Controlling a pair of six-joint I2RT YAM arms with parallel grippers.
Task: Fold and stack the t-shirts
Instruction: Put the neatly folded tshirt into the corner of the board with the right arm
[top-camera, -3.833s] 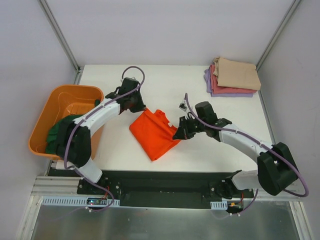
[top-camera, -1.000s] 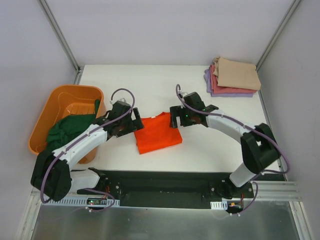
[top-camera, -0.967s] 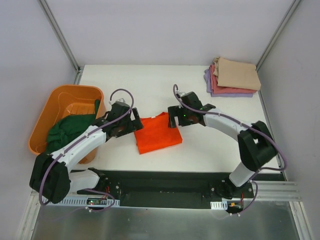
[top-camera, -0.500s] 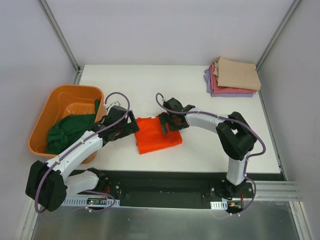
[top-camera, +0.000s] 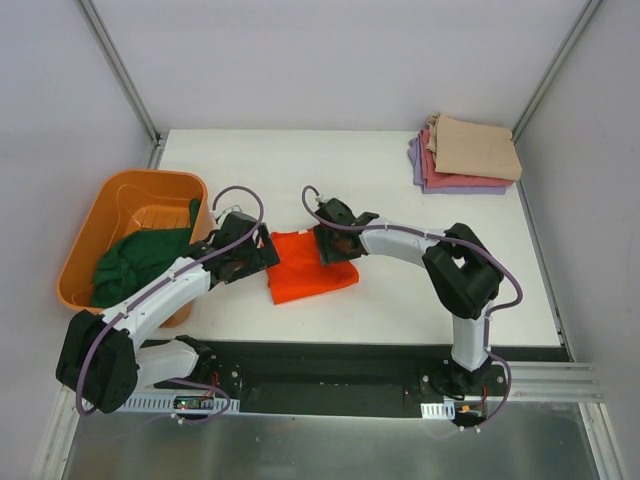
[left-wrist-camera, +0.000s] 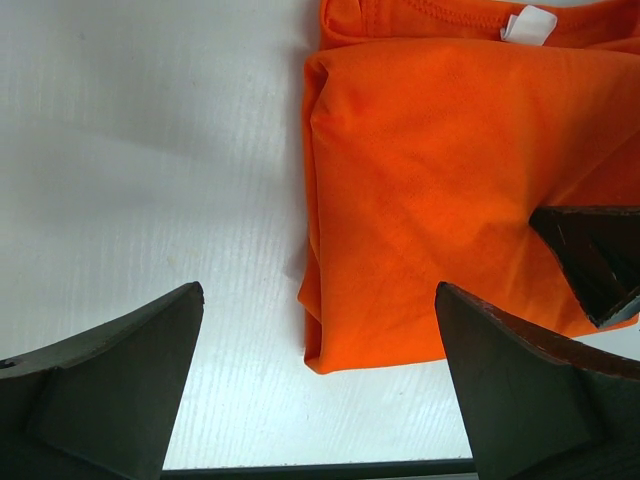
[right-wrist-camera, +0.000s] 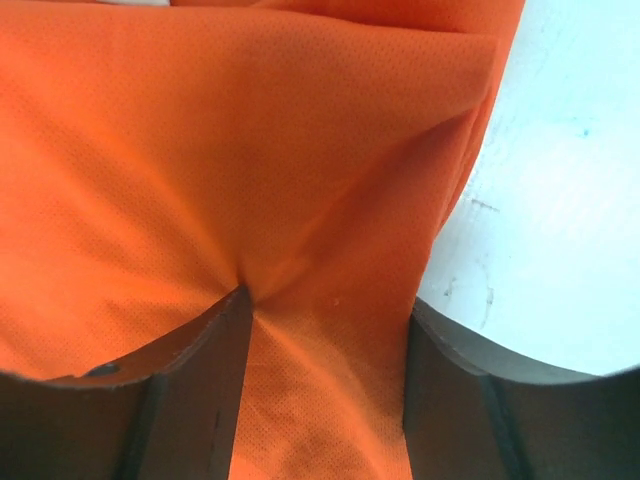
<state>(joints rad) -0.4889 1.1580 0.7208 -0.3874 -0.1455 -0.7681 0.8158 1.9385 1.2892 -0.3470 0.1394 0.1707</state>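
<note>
The bright orange t-shirt (top-camera: 305, 275) lies on the white surface (top-camera: 400, 190), right between the two grippers. The right gripper (top-camera: 328, 246) rests on its right edge, fingers a little apart with orange cloth bunched between them. The left gripper (top-camera: 266, 262) is just beside its left edge, spread wide and holding nothing. The shirt is folded into a smooth block. Its collar, with a white tag (left-wrist-camera: 528, 25), points to the far side. It looks a bit longer from side to side.
</note>
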